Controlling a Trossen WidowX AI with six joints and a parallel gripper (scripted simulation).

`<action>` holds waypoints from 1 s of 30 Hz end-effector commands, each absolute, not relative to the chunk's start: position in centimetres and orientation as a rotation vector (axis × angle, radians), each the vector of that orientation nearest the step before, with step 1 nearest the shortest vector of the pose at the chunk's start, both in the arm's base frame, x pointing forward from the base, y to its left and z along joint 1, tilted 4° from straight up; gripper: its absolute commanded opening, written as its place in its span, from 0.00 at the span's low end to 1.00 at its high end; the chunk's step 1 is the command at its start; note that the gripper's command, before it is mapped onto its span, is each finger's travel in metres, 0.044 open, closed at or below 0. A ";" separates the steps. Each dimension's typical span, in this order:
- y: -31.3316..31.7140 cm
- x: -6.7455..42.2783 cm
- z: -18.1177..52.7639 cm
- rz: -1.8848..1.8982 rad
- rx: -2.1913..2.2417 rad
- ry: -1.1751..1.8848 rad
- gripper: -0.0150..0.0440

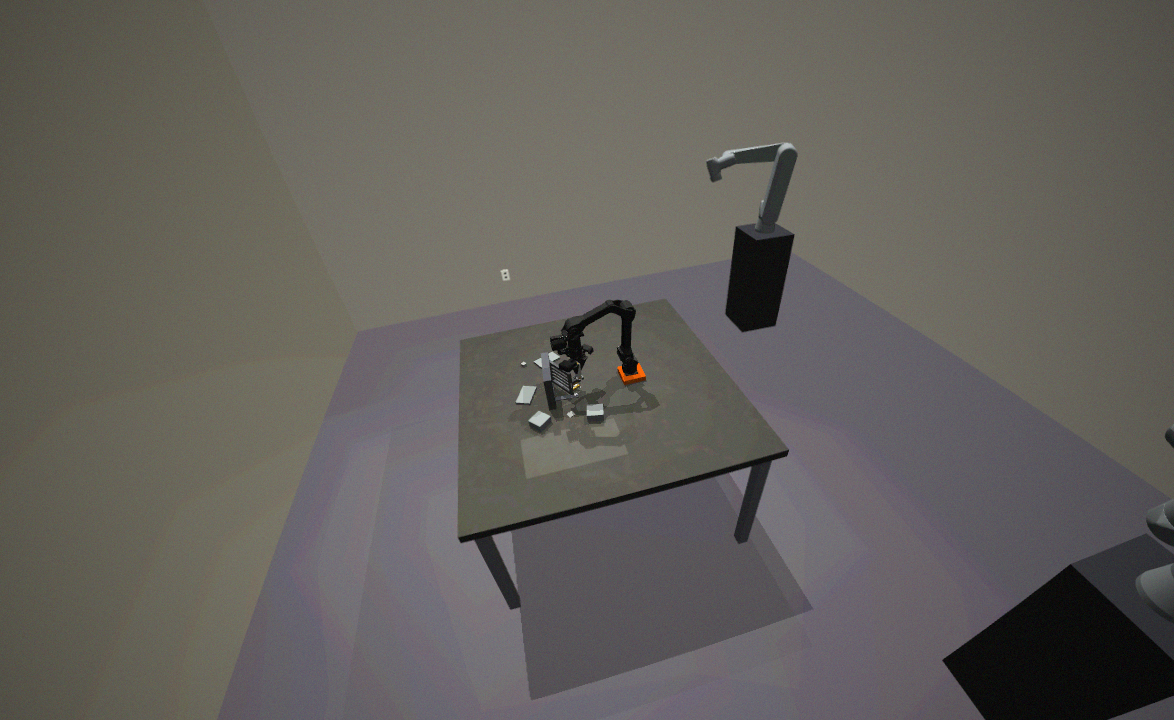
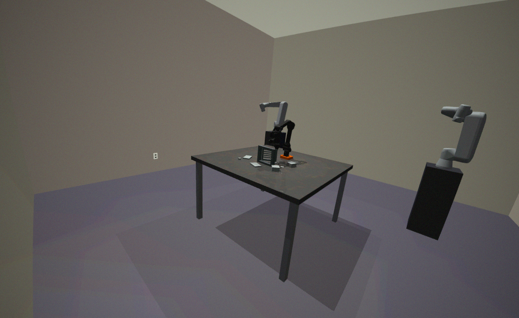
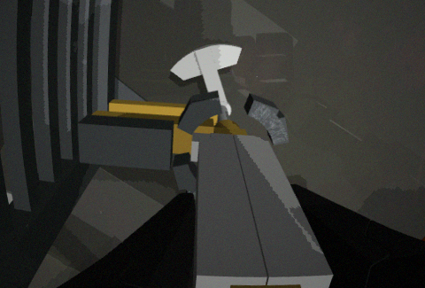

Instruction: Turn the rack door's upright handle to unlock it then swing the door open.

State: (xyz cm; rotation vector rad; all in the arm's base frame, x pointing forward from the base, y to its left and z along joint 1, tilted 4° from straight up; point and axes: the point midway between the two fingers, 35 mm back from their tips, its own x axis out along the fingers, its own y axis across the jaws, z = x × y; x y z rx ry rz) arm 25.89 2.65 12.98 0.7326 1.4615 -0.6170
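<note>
The slatted rack door [image 1: 561,379] [image 2: 267,159] [image 3: 66,80] stands partly swung out from its dark upright frame [image 1: 548,383] [image 2: 259,154]; I cannot tell the exact angle. The grey handle [image 3: 230,217] fills the lower middle of the wrist view, below yellow and dark grey lock parts and a white arc-shaped piece [image 3: 227,56]. My gripper [image 3: 239,203] [image 1: 578,376] is shut on the handle, with one black finger on each side. The handle's turn cannot be read exactly. In the exterior view the frame and door hide the fingers.
Grey blocks [image 1: 539,420] [image 1: 595,412] [image 2: 275,168] [image 2: 291,164] lie near the rack, and flat plates [image 1: 526,394] [image 2: 255,164] lie beside the frame. The arm's orange base [image 1: 631,376] [image 2: 286,157] stands on the table [image 1: 680,429] [image 2: 312,174]. Two grey arms stand on pedestals off the table.
</note>
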 end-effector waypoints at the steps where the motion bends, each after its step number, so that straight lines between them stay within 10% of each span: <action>1: 2.0 25.5 12.9 -0.561 0.679 1.468 0.29; 30: -3.1 23.4 12.4 -0.268 0.369 1.522 0.29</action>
